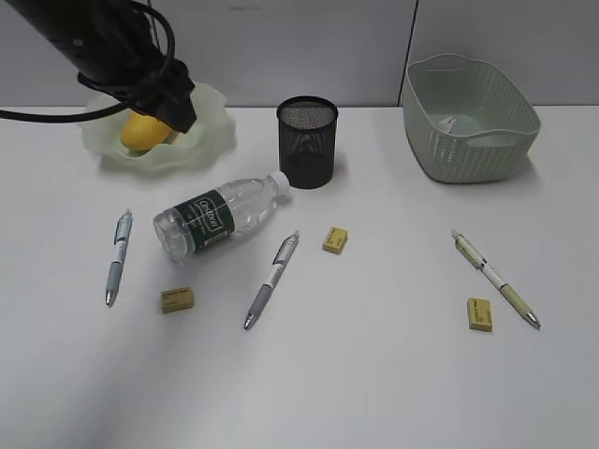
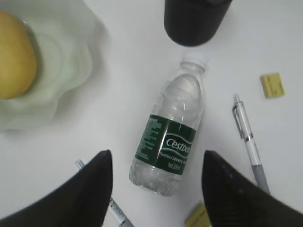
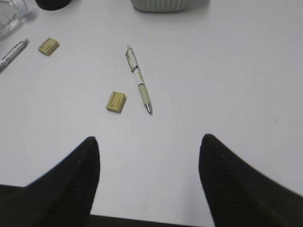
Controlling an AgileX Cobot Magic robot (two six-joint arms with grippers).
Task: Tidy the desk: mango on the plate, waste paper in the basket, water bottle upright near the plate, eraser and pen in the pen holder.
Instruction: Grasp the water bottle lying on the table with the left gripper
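1. The mango (image 1: 140,131) is seen lying on the plate (image 1: 211,131), and a pale scrap that may be the waste paper (image 1: 449,123) shows inside the basket (image 1: 468,150); those two steps are judged done.
2. The water bottle (image 2: 171,137) lies on its side on the desk (image 1: 374,374), its cap pointing toward the pen holder (image 1: 307,140).
3. The left gripper (image 2: 156,179) is held above the bottle with its fingers spread wide and nothing between them.
4. The right gripper (image 3: 149,165) is likewise spread and empty, high over bare tabletop, with a pen (image 3: 138,78) and an eraser (image 3: 116,101) ahead of it.
5. Standing the bottle up is judged the step in hand; a descent over its labelled middle and a firm closing would be called for, then tilting it upright near the plate.
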